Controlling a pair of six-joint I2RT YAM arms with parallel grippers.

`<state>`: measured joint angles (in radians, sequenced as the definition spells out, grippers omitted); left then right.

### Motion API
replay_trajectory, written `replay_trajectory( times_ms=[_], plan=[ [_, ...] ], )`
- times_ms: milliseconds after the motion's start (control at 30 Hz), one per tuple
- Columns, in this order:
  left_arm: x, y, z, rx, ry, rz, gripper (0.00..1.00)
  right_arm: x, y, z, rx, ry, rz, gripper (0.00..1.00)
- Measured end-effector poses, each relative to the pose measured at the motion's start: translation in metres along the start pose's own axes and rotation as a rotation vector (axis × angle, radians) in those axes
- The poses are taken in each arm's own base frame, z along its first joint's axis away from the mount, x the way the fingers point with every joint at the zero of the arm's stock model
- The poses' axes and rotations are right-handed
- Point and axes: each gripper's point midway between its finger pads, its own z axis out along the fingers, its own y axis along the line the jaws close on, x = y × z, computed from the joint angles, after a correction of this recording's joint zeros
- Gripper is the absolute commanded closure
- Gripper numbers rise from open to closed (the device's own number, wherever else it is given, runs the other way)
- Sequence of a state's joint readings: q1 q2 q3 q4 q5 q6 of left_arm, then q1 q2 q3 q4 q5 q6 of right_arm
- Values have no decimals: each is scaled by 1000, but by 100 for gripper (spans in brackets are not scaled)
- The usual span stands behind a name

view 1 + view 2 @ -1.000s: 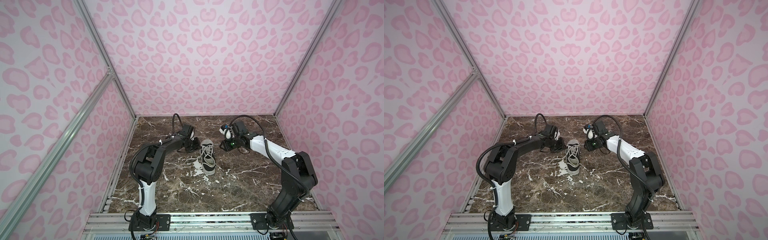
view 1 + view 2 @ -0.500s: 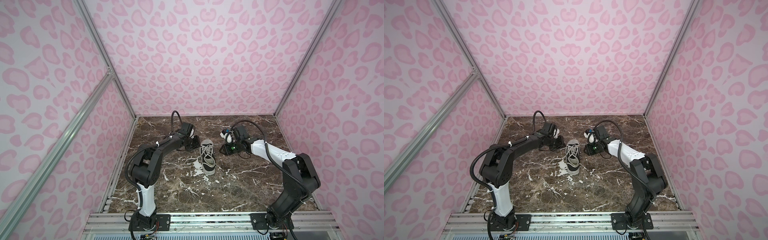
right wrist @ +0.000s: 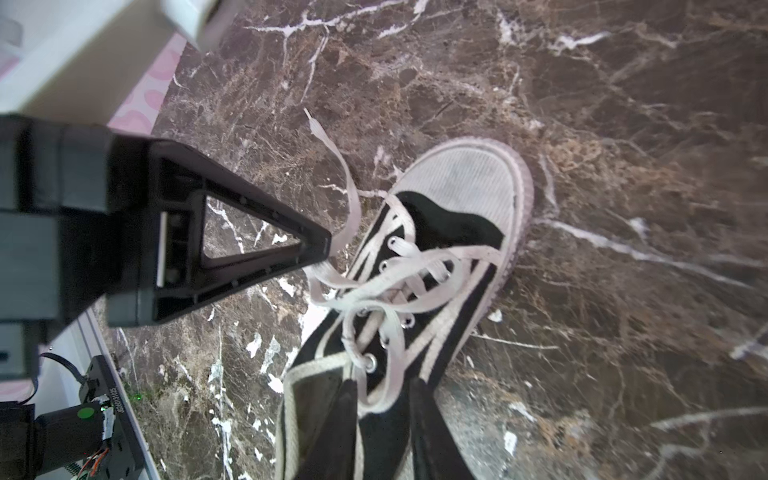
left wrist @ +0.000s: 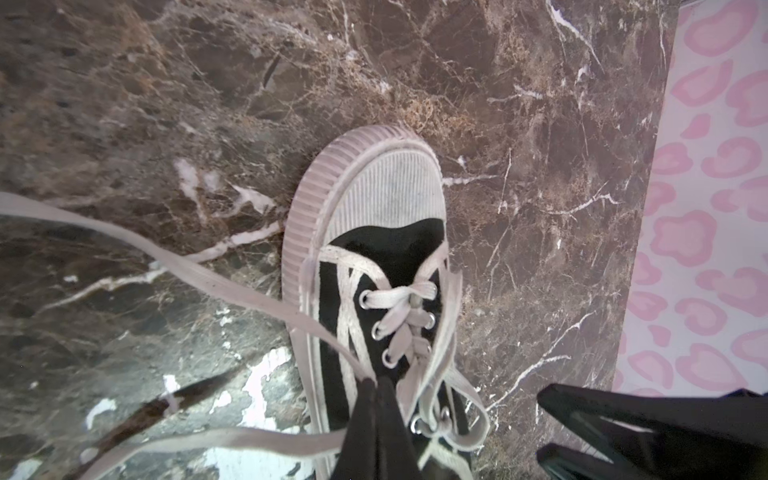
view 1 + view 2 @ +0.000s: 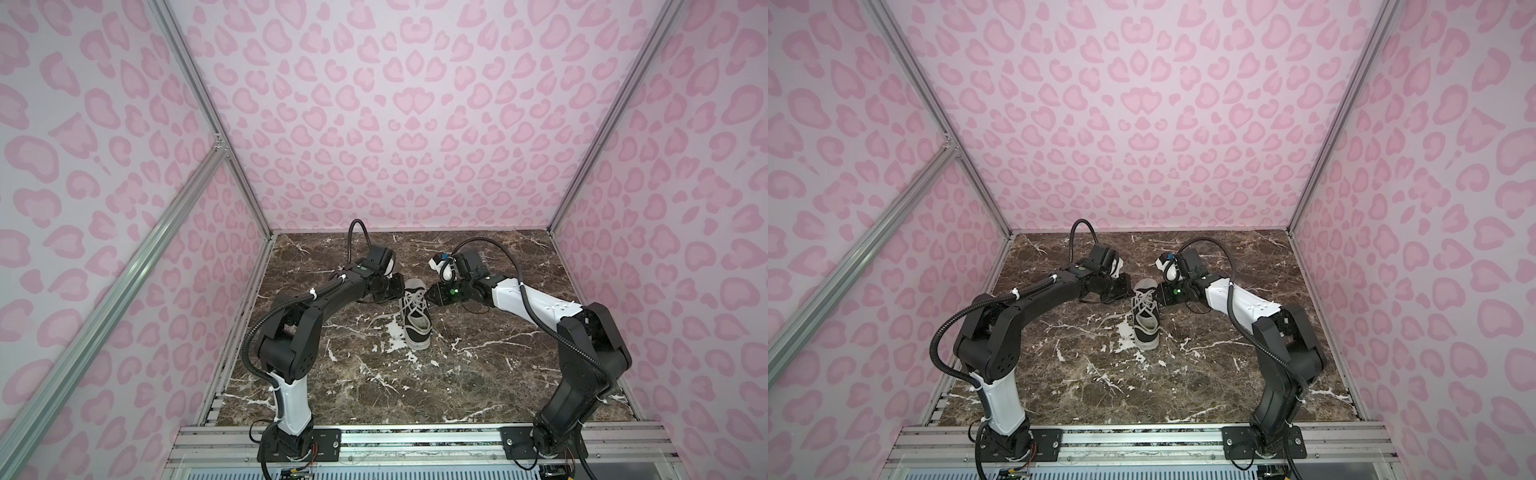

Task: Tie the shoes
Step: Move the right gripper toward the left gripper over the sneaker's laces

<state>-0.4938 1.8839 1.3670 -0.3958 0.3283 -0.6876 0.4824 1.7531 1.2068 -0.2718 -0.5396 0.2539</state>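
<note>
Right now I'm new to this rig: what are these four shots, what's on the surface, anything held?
It is a two-armed robot: a left arm and a right arm, black and white, bolted to a metal rail at the front of a brown marble-patterned tabletop, inside pink spotted walls. Two pictures look down from one overhead stereo camera; the two close-ups come from a camera on each wrist. One black canvas sneaker with a white rubber toe cap stands between the arms, its off-white flat laces loose. The left tool is shut, pinching a lace strand. The right tool has its jaws apart just short of a lace loop near the shoe's opening, not yet gripping.
</note>
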Motion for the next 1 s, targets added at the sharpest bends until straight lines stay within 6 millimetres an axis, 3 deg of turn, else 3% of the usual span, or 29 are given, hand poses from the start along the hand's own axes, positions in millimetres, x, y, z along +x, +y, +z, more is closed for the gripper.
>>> replay_trajectory(
  times_ms=[533, 767, 1000],
  plan=[
    [3, -6, -6, 11, -5, 10, 97, -19, 23, 33, -141, -43, 155, 86],
    [2, -10, -11, 22, -16, 9, 97, -13, 13, 48, -131, -25, 212, 86],
    [11, -2, -9, 6, 3, -2, 97, -3, 2, 52, -84, 4, 236, 84]
  ],
)
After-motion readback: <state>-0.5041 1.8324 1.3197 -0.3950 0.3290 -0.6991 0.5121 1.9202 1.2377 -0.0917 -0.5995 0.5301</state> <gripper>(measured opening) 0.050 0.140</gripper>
